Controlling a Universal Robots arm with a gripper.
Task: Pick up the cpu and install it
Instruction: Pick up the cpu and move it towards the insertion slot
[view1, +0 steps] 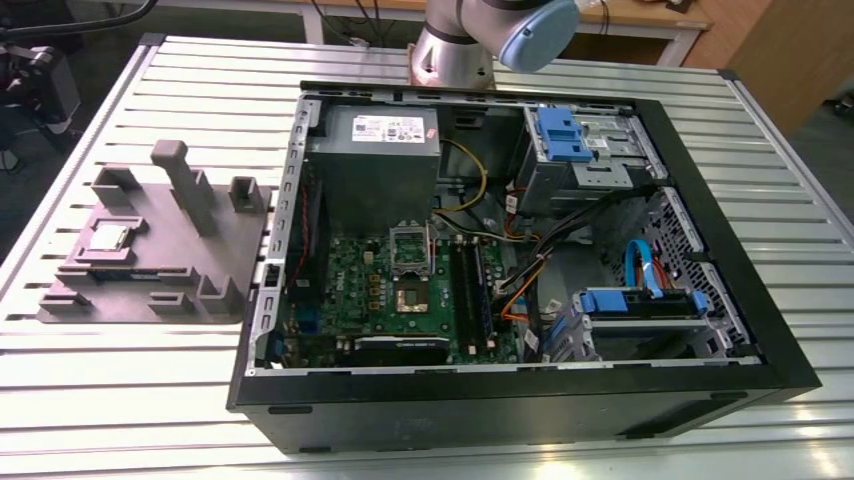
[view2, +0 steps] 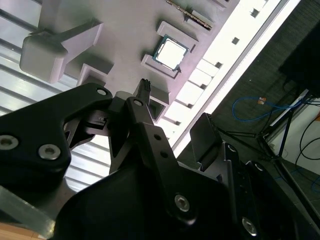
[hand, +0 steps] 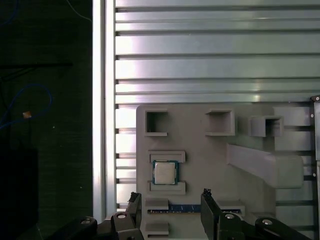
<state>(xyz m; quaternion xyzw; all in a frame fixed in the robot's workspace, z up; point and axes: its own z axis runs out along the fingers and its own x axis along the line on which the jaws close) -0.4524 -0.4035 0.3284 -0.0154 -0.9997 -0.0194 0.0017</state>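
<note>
Gripper (hand: 171, 200), black fingers spread and empty, hovers over slatted aluminium table (view1: 200, 70) near open black computer case (view1: 507, 410). Grey moulded plastic tray (hand: 200, 150) seats small square silver-topped cpu (hand: 164, 173), untouched. Prob. light, stiff, fragile; pinch opposite edges.

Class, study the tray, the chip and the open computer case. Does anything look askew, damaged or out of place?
Nothing stands out. The cpu lies flat and square in its recess on the grey tray, with the open gripper apart from it. The computer case lies level on the table.
</note>
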